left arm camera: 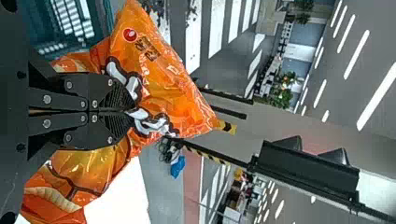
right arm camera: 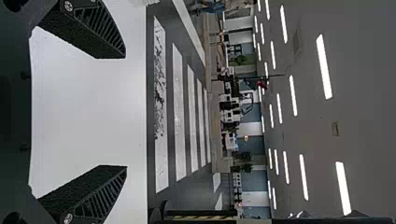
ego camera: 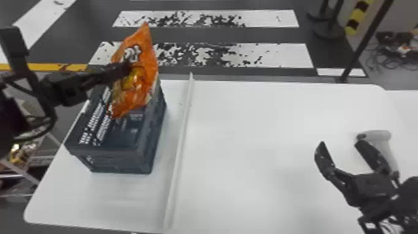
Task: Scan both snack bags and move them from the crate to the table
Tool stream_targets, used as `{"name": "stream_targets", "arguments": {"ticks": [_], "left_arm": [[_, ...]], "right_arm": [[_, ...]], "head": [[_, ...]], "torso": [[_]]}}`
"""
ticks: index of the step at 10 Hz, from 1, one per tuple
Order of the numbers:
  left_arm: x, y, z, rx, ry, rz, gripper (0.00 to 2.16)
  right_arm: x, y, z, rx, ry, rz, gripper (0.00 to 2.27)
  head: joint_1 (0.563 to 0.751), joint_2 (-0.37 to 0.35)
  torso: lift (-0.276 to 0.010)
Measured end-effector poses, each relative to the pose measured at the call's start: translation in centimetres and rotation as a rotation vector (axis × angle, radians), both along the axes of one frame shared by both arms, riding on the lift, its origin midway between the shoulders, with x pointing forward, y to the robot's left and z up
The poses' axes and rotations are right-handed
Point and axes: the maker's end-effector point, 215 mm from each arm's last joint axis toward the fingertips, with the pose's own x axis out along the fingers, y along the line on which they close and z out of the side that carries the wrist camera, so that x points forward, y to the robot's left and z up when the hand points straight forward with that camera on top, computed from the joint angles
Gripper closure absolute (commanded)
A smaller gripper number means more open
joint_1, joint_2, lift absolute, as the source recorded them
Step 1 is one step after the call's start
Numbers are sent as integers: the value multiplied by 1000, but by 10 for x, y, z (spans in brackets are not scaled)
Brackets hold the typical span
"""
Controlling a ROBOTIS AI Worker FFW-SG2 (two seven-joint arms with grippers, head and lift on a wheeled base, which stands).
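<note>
Snack bag (ego camera: 148, 59), orange with white lettering (ego camera: 132, 53), is pinched in left fingers (ego camera: 114, 72); right fingers (ego camera: 324, 159) spread open.

snack bag (ego camera: 149, 59): orange | crate (ego camera: 121, 161): dark blue-grey | table (ego camera: 264, 140): white | floor (ego camera: 217, 35): white-striped

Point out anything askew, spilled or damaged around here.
Nothing on the table looks spilled or knocked over. The orange snack bag is creased where the left gripper pinches it, which seems normal. Beyond the table, the floor's white stripes look damaged: black patches break them up.
</note>
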Motion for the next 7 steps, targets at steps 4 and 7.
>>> {"name": "stream_targets", "arguments": {"ticks": [4,7], "left_arm": [[-10,-125,-29,-51,25,-103,2135],[-21,-219,-62,-63,57,-203,2135]], "right_arm": [[-1,-1,3,-1,1,-2,83],[-4,-12,8,-5,5,-16,83]], "head": [[695,-132],[695,-246]], "torso": [[-88],[-88]]}}
